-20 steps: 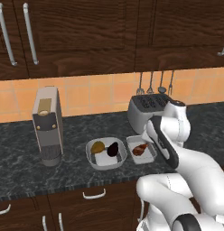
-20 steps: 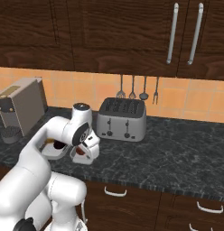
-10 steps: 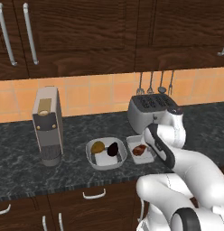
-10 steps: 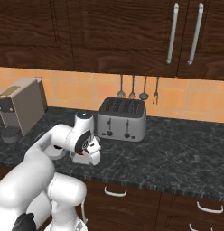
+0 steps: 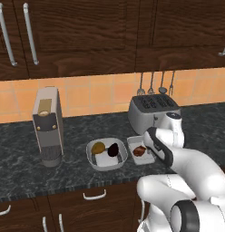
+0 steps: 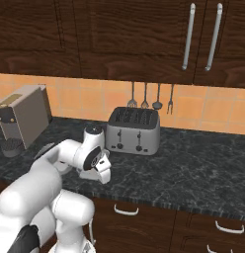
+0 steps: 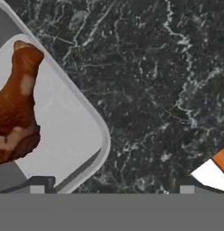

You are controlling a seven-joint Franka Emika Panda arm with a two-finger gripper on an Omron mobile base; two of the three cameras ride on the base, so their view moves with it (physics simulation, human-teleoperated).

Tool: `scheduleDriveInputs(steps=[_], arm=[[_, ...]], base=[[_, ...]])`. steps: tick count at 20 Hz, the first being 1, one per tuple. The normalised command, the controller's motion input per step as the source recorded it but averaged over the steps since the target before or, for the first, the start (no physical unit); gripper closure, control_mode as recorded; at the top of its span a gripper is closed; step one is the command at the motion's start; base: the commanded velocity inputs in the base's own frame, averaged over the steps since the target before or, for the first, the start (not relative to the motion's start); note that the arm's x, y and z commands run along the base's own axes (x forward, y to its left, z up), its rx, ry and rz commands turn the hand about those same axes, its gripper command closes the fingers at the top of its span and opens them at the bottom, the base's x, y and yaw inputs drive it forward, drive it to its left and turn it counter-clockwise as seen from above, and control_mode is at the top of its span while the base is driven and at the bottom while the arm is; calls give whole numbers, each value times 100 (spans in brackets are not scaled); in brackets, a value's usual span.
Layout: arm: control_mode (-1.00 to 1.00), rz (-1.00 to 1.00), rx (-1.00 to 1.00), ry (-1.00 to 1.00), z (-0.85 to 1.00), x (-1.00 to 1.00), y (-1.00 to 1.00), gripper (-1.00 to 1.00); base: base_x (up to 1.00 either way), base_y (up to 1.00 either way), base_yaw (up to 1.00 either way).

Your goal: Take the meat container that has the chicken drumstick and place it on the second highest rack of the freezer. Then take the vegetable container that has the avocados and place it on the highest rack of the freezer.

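Currently the gripper (image 7: 109,185) sits low over the dark counter (image 7: 168,81), with the meat container (image 7: 73,135) off to one side of the jaws: in the hand view the tray's rounded corner and rim (image 7: 102,135) lie between the two finger tips, nearer the left tip (image 7: 39,182), while the right tip (image 7: 181,185) stands over bare stone. The jaws are spread apart and hold nothing. The rim edge runs diagonally across that view, so the fingers straddle it at an angle, not square to it. The chicken drumstick (image 7: 16,103) lies inside the tray, clear of the rim, thick end toward the fingers. In the left base view the meat container (image 5: 140,150) rests on the counter just in front of the toaster (image 5: 150,111), just beside the vegetable container (image 5: 106,154) on its left; the arm's wrist covers the tray's right edge. Count: one rectangular tray, one drumstick (image 5: 139,151); one squarish dish with two avocados (image 5: 106,148), one yellowish, one near-black; one toaster; one coffee machine (image 5: 47,124). Judgement: the next move is a short descent and closing on the tray rim.
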Motion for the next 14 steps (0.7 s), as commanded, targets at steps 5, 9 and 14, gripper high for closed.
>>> scheduleDriveInputs(steps=[5,9,14], arm=[[-100,-6,0,2,-4,26,0,-100],[-100,-5,0,0,-15,20,0,-100],[-100,-2,-1,0,-32,0,0,-100]], base=[[0,0,0],[0,0,0],[0,0,0]])
